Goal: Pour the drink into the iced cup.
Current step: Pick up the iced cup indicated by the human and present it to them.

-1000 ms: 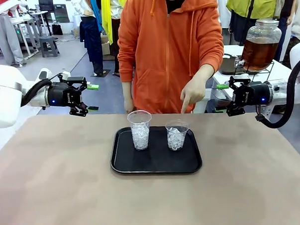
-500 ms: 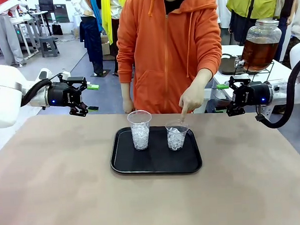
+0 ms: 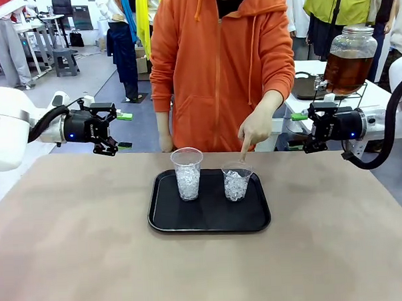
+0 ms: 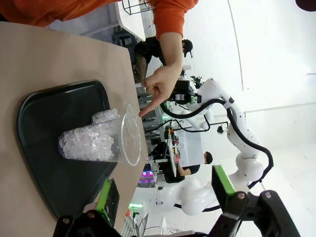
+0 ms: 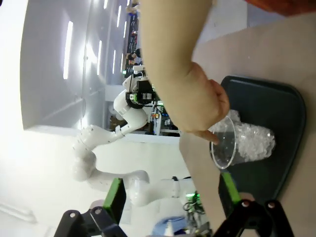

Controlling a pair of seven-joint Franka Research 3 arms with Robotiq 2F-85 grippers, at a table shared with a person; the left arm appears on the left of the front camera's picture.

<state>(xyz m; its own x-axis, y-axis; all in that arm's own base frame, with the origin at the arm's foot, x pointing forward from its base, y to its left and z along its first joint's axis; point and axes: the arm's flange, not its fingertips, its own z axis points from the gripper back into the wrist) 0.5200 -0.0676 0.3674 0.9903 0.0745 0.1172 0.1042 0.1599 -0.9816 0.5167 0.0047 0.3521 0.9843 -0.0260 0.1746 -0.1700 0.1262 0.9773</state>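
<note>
Two clear cups of ice stand on a black tray (image 3: 211, 220): a taller cup (image 3: 187, 173) on the left and a shorter cup (image 3: 236, 182) on the right. A person's hand (image 3: 255, 129) points a finger down at the shorter cup's rim. The amber drink fills a glass jar (image 3: 347, 63) on a side table at the far right. My left gripper (image 3: 110, 129) hangs open above the table's far left edge, and my right gripper (image 3: 309, 128) hangs open above the far right edge. The left wrist view shows the taller cup (image 4: 96, 144) and the hand (image 4: 160, 86). The right wrist view shows the shorter cup (image 5: 244, 143) and the pointing hand (image 5: 207, 106).
The person in an orange hoodie (image 3: 220, 63) stands at the table's far side behind the tray. The brown tabletop (image 3: 78, 249) is bare around the tray. The jar stands on a wire rack behind my right arm (image 3: 386, 119).
The person has shifted a little to the left while the finger stays by the shorter cup's rim. Both arms have hardly moved and both grippers remain open.
</note>
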